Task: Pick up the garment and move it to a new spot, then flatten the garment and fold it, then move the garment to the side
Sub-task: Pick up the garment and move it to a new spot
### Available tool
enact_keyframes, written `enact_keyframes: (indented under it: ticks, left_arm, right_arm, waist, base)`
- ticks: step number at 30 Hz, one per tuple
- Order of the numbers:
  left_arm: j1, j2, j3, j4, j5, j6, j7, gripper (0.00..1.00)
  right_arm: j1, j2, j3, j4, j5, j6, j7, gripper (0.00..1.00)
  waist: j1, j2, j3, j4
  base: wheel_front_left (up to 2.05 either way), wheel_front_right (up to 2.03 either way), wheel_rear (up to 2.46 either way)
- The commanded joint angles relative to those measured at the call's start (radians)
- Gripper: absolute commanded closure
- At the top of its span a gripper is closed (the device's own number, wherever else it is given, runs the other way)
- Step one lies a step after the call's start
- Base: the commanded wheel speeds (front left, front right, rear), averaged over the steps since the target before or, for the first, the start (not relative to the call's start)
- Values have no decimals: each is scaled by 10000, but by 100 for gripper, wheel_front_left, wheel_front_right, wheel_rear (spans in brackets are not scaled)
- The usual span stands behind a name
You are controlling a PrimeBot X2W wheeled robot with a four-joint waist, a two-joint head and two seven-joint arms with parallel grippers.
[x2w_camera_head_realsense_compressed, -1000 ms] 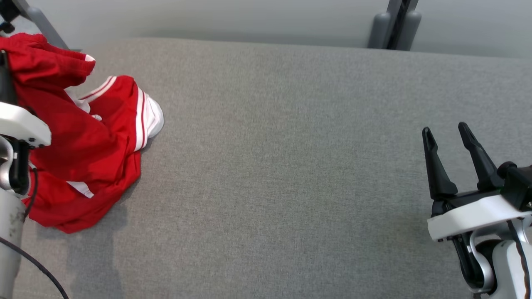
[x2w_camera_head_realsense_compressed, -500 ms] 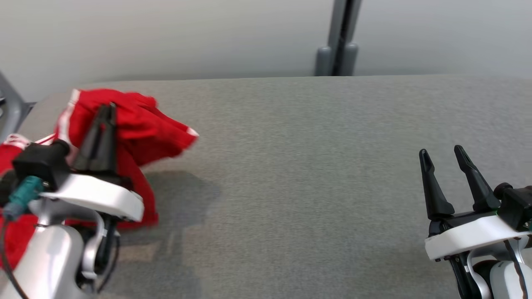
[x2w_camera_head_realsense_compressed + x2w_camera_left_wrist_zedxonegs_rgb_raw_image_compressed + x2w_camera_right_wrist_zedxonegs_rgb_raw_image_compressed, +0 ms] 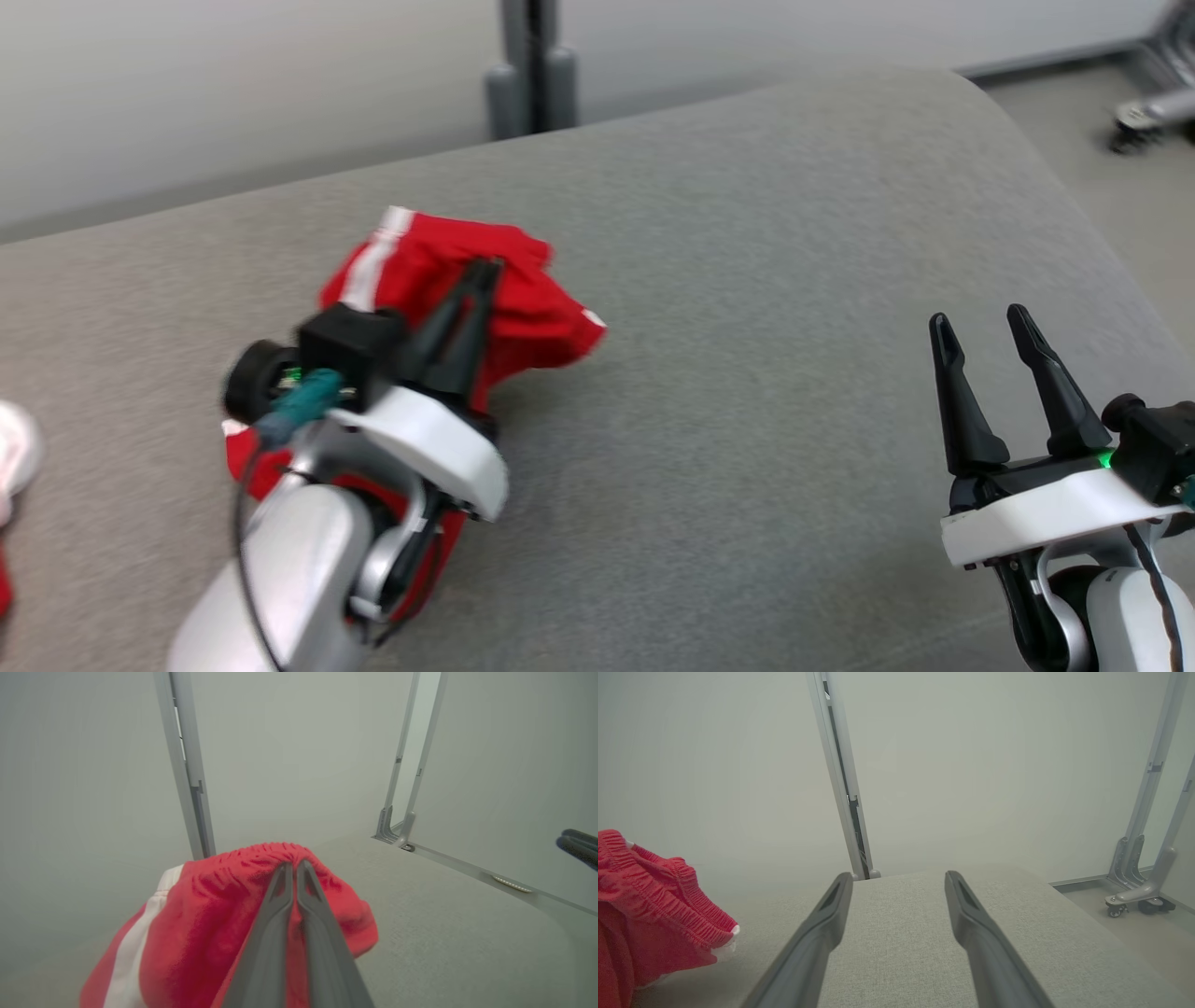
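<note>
Toward the left of the head view, the left gripper (image 3: 485,271) has its two dark fingers (image 3: 446,341) clenched on a bunched red fabric garment with white stripes (image 3: 532,313). The garment sits left of centre over the grey fabric-covered tabletop (image 3: 766,271). Its long axis follows the line of the fingers, from the near lower left under the wrist to the far upper right. A white stripe (image 3: 372,266) runs along its far left edge. At the lower right, well apart from the cloth, the right gripper (image 3: 977,322) has its fingers spread, with nothing between them. A grey upright post (image 3: 532,65) stands behind the tabletop's far edge.

Seen from the left wrist, the left gripper (image 3: 290,868) has its fingers (image 3: 268,938) pressed together, pinching the gathered elastic hem at the top of the garment (image 3: 201,919). The cloth drapes back toward the camera and to that view's left, its white stripe (image 3: 133,952) running lengthwise. Beyond it lies the tabletop (image 3: 448,938).

From the right wrist, the right gripper (image 3: 899,877) has its fingers (image 3: 971,924) released over the bare tabletop (image 3: 896,942). The garment (image 3: 644,914) is at that view's left edge, its ruffled elastic band slanting down to the right. The post (image 3: 840,765) rises behind, and a grey wheeled frame (image 3: 1134,896) stands on the floor at the right.
</note>
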Motion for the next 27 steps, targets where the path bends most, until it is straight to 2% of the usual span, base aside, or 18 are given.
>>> enact_keyframes:
  ticks: [1,8,16,17,18,19,24,27]
  left_arm:
    - [-311,-182,-331,348,130,-207,86,100]
    - [-852,-1015,-1761,2189,503,-990,125,100]
    - [-1007,-1525,-2539,4191,524,-1665,-201,100]
    - [-1000,-1586,-2584,4295,501,-1720,-329,65]
    - [-1000,-1586,-2584,4295,501,-1720,-329,65]
    - [-968,-1640,-2643,4373,471,-1780,-426,0]
    - [-588,-1702,-2593,4196,317,-1758,-1076,0]
    - [-287,-1547,-2355,3824,187,-1584,-1566,0]
  right_arm:
    - [-96,-2,11,53,99,1,-124,0]
    - [-116,4,84,374,459,1,-519,0]
    - [-212,-2,112,763,687,1,-838,0]
    - [-214,0,93,809,672,1,-879,0]
    - [-214,0,93,809,672,1,-879,0]
    - [-216,-3,57,843,650,1,-892,0]
    - [-256,-7,-74,895,449,1,-856,0]
    - [-189,-5,-191,825,291,1,-724,0]
  waist:
    - [0,0,555,-993]
    - [0,0,1039,-1737]
    - [0,0,1239,-1691]
    - [0,0,1228,-1605]
    - [0,0,1228,-1605]
    - [0,0,1209,-1509]
    - [0,0,976,-925]
    - [0,0,759,-446]
  base:
    - [0,0,0]
    - [0,0,0]
    - [0,0,0]
    - [0,0,0]
    - [0,0,0]
    - [0,0,0]
    - [0,0,0]
    - [0,0,0]
